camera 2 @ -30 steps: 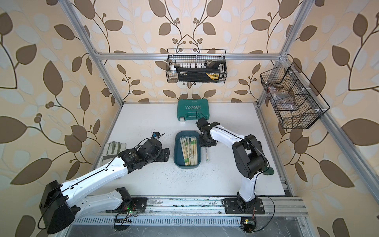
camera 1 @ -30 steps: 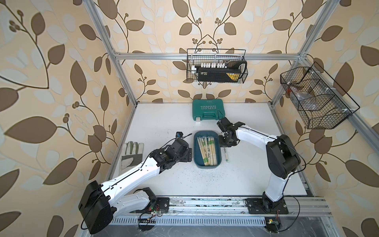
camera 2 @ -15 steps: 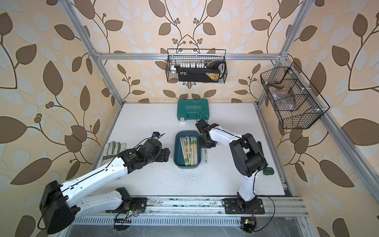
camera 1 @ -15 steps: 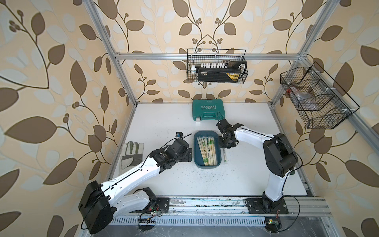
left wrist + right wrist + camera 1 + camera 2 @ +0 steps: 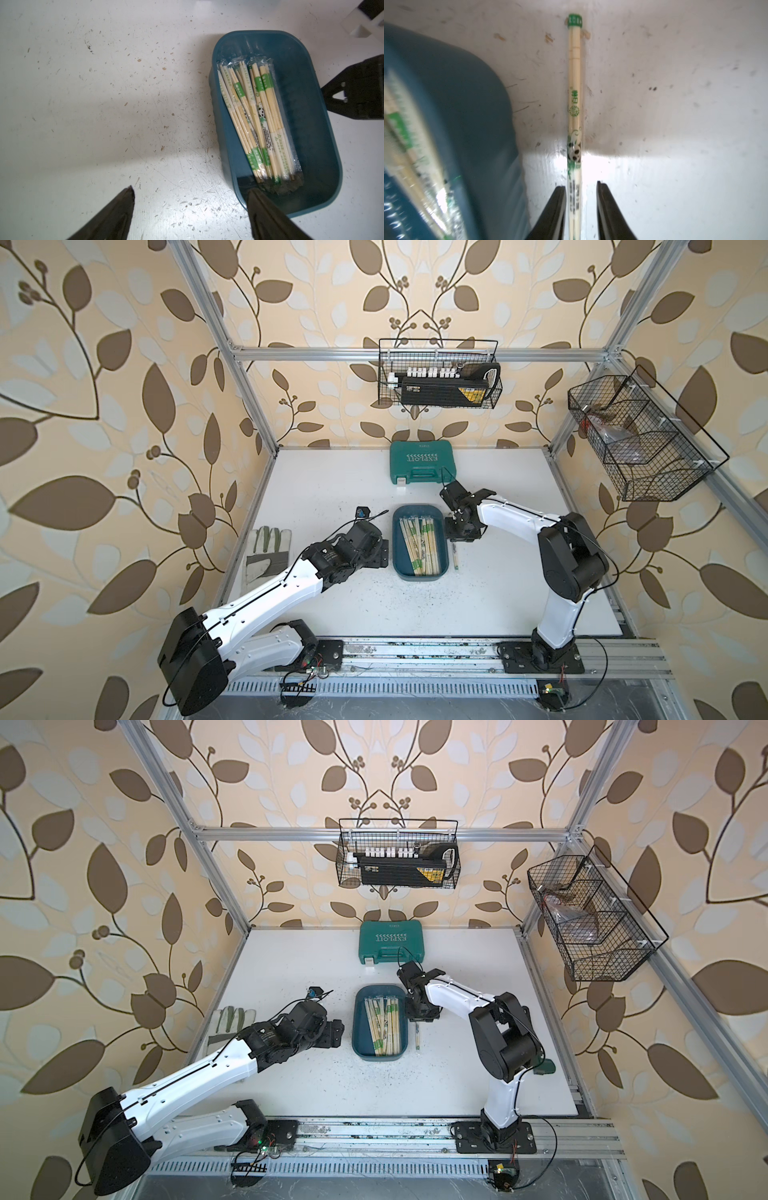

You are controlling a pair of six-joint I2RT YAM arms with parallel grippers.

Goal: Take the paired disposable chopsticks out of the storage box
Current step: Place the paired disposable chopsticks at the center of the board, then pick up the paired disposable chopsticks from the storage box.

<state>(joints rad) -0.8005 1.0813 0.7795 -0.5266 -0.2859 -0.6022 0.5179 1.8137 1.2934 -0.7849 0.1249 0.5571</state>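
Glove point(image 5: 268, 549), pale fabric striped at the fingers, lay flat at the left edge of the table point(image 5: 332, 489). The white tabletop was scuffed and flecked with dark specks.

My left gripper point(image 5: 191, 190) hung just beside the storage box point(image 5: 422, 577). Its tapered black fingers were spread wide and held nothing. One fingertip showed over the box's near rim in the left wrist view.

Box: smooth teal-blue plastic, rectangular, with rounded corners and a flared rim, near the table's middle. Paired disposable chopsticks point(image 5: 420, 545) lay lengthwise inside it in a loose bundle. They were thin pale wooden sticks in glossy clear wrappers with green bands and a small panda print.

Just right of the box, one wrapped pair point(image 5: 574, 93) lay flat on the table, parallel to the box's long side and apart from it. My right gripper point(image 5: 579, 185) sat over that pair's middle, jaws narrowly parted on either side. A gap showed between one finger and the wrapper, so I noted no grip.
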